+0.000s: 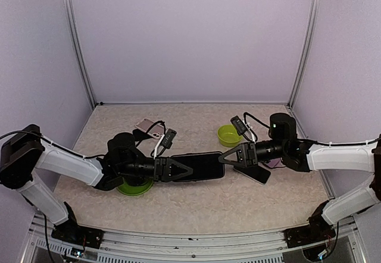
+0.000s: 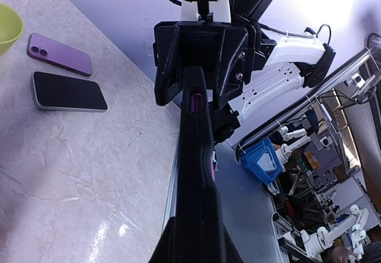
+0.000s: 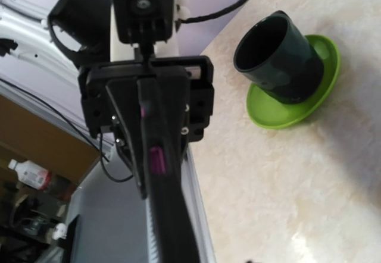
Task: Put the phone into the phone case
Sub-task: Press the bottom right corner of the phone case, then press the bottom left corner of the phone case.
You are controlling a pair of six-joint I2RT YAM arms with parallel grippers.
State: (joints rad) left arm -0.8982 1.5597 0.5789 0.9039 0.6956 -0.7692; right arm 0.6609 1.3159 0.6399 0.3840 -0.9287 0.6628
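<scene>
Top view: high and far back, looking down at the black phone case (image 1: 199, 166) mid-tabletop (image 1: 196, 206).
Left wrist: tight along the case's edge, facing the right arm (image 2: 292, 49).
Right wrist: tight along the same edge, facing the left arm (image 3: 74, 16).
Shared: case in all three; green saucer (image 1: 134, 187) beside it, top and right wrist.

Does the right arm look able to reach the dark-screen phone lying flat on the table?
Probably yes. The dark-screen phone lies uncovered right beside the right end effector, apart from the purple phone; only the black slab at its fingertips occupies it.
</scene>
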